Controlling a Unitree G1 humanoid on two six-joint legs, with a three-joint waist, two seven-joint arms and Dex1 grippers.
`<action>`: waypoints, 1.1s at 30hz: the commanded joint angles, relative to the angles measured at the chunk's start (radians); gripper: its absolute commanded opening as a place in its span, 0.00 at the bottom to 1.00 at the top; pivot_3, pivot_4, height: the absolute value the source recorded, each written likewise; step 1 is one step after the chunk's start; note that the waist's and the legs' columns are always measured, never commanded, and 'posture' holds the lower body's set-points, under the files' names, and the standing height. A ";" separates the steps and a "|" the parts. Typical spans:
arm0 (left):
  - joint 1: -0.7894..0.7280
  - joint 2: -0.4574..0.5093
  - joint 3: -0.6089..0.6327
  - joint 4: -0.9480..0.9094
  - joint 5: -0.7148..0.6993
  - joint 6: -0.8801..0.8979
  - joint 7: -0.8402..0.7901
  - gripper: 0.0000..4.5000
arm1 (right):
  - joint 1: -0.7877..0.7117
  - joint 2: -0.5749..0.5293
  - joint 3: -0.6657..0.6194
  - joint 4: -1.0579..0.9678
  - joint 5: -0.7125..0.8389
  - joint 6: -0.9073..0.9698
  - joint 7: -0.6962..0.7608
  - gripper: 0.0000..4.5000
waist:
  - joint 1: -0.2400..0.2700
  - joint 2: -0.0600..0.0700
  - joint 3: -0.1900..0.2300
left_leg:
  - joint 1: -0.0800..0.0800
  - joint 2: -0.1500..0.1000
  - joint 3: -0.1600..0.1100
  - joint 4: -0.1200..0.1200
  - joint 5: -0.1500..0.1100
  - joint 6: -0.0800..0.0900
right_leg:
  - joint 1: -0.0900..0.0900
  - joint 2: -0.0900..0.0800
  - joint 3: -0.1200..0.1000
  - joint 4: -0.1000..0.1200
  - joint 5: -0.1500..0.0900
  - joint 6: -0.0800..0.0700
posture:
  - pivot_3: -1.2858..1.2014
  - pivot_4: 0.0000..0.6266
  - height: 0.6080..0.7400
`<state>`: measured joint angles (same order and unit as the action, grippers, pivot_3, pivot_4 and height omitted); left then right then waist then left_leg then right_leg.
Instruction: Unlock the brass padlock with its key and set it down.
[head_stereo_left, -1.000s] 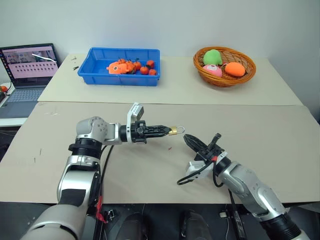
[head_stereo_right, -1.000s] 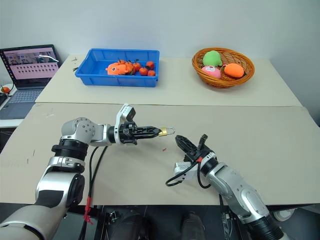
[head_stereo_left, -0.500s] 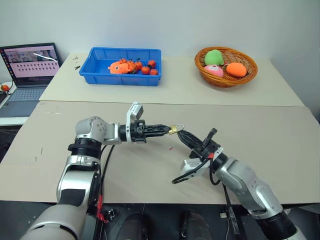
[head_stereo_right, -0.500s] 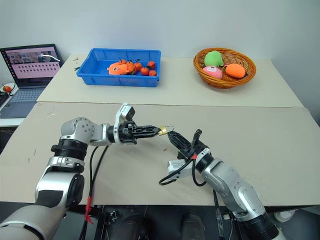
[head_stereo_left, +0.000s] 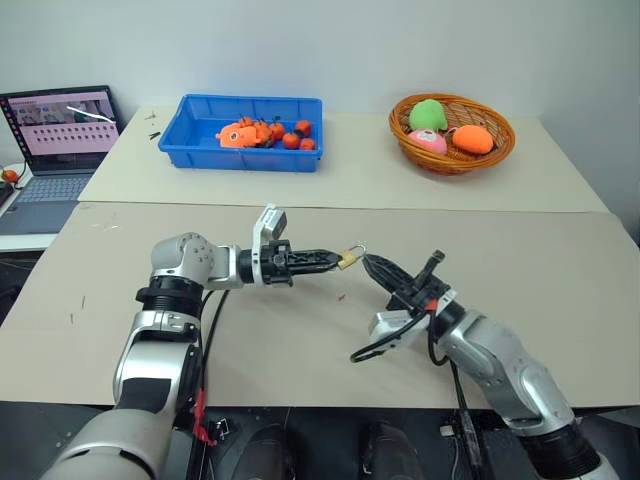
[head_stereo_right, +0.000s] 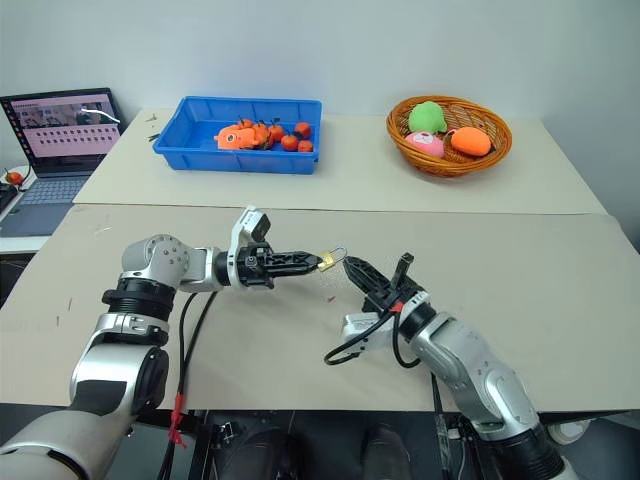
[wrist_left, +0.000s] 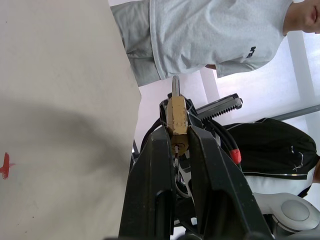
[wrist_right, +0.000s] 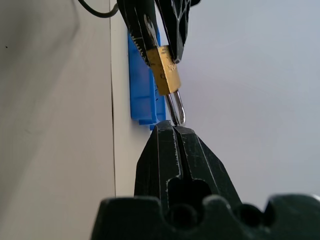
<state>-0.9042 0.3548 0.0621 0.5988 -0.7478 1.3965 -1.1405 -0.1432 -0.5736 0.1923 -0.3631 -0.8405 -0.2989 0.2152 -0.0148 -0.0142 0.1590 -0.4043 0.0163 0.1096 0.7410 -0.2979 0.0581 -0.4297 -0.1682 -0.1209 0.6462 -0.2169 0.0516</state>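
Left hand (head_stereo_left: 332, 260) level, gripping brass padlock (head_stereo_left: 348, 259); right hand (head_stereo_left: 372, 266) adjacent.

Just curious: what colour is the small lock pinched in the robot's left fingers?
Golden brass body with a silver shackle: the small rectangular brass padlock, clearest in the right wrist view.

brass padlock (head_stereo_left: 347, 259) | small, gold | silver shackle | held above table
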 joint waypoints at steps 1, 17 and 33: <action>-0.006 0.007 0.004 -0.026 -0.013 -0.005 -0.012 0.00 | -0.020 -0.006 -0.029 -0.023 0.019 -0.012 -0.011 0.01 | 0.000 0.000 0.000 | 0.000 0.000 0.000 0.000 0.000 0.000 | 0.000 0.000 0.000 0.000 0.000 0.000 | 0.52 0.24 0.64; -0.012 0.007 0.005 -0.020 -0.012 -0.009 -0.011 0.00 | -0.038 0.025 -0.015 -0.056 0.035 -0.004 0.034 0.01 | 0.000 0.000 0.000 | 0.000 0.000 0.000 0.000 0.000 0.000 | 0.000 0.000 0.000 0.000 0.000 0.000 | 0.52 0.24 0.64; -0.011 0.009 0.004 -0.019 -0.009 -0.013 -0.012 0.00 | -0.043 -0.005 -0.027 -0.021 0.074 -0.016 0.056 0.01 | 0.000 0.000 0.000 | 0.000 0.000 0.000 0.000 0.000 0.000 | 0.000 0.000 0.000 0.000 0.000 0.000 | 0.52 0.24 0.64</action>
<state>-0.9043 0.3585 0.0615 0.5989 -0.7474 1.3948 -1.1406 -0.1695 -0.5766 0.1776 -0.3574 -0.7811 -0.3016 0.2761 -0.0149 -0.0142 0.1590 -0.4043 0.0162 0.1096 0.7409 -0.2980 0.0581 -0.4297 -0.1682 -0.1209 0.6460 -0.2168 0.0515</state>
